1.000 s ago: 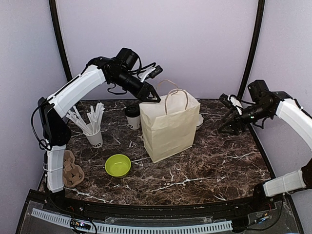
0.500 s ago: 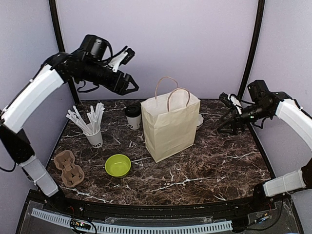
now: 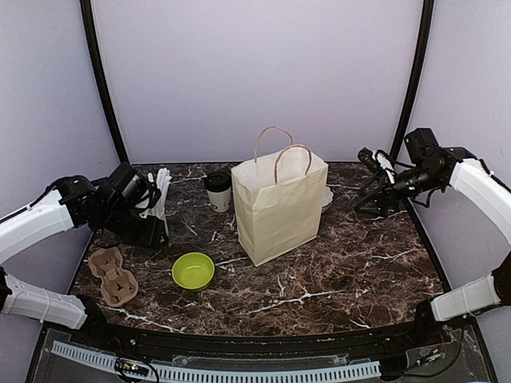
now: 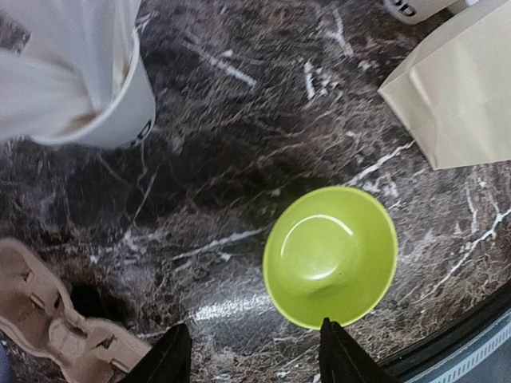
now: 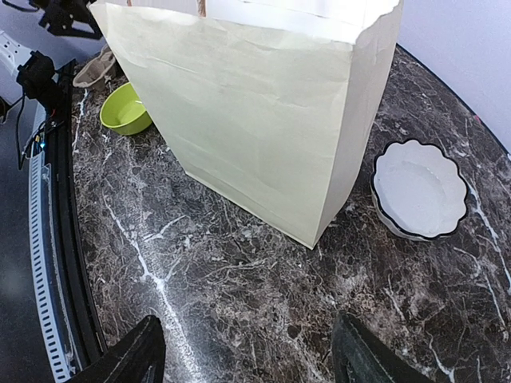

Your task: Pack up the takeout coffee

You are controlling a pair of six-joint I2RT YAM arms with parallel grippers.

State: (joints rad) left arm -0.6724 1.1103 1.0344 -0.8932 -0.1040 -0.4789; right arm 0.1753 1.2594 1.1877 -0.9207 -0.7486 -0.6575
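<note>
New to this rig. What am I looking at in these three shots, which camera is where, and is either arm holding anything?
Two robot arms sit at the near edge of a dark marble table, each ending in a two-finger gripper. The wide picture comes from a fixed camera above and behind them; the other two come from a camera on each wrist, looking past its own fingers. On the table: an upright paper bag, one lidded coffee cup beside it, a lime-green bowl, a cardboard cup carrier, a white cup of straws and a white scalloped dish. The left gripper hangs near the bowl, the right gripper faces the bag. Both are open and hold nothing.
</note>
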